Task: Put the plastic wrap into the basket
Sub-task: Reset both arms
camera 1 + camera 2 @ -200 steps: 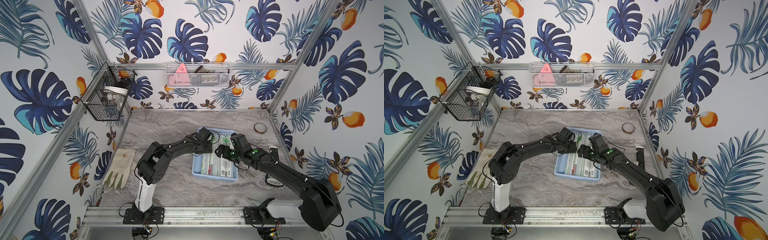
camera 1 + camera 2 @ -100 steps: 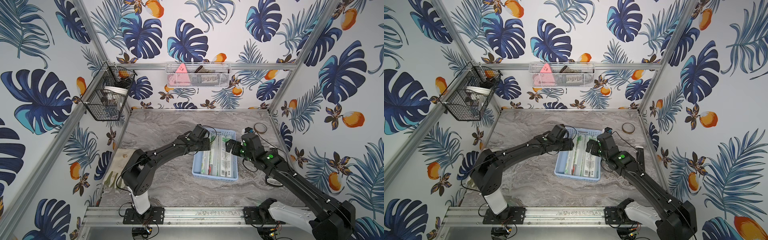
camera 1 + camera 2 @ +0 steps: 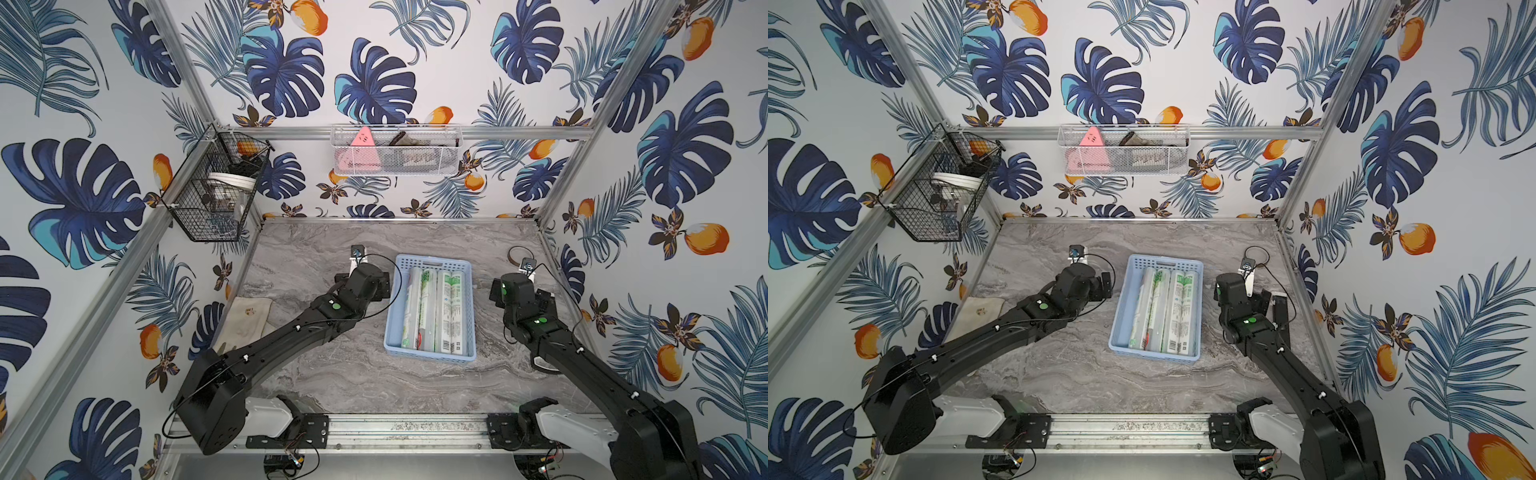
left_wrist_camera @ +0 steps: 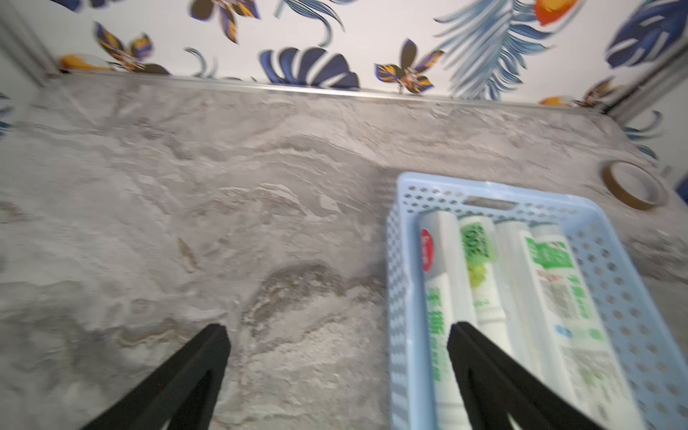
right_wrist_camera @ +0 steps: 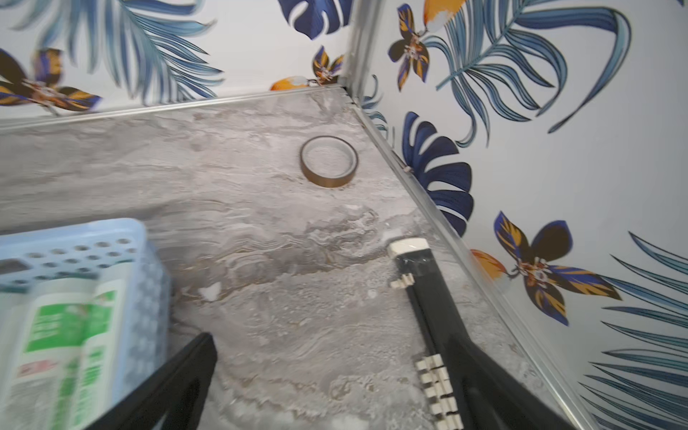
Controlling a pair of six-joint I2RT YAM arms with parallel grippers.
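The light-blue basket (image 3: 432, 261) (image 3: 1168, 262) stands mid-table, and several rolls of plastic wrap (image 3: 432, 311) (image 3: 1163, 311) lie side by side in it, white with green print. My left gripper (image 3: 365, 276) (image 3: 1084, 282) hovers at the basket's left side. In the left wrist view it (image 4: 338, 331) is open and empty, with one finger above the nearest roll (image 4: 443, 298) and the basket wall (image 4: 398, 298) between the jaws. My right gripper (image 3: 519, 291) (image 3: 1241, 291) is to the right of the basket (image 5: 93, 238). It (image 5: 335, 342) is open over bare table.
A brown tape ring (image 5: 329, 161) (image 4: 633, 184) lies at the back right. A black bar with cream teeth (image 5: 420, 271) (image 3: 1280, 311) lies along the right wall. A pale cloth (image 3: 249, 320) lies at the left wall. A black wire basket (image 3: 216, 187) and a white mesh basket (image 3: 395, 151) hang on the walls.
Both grippers were together over the far end of the basket. They have drawn apart to its left and right sides. The left gripper has opened.
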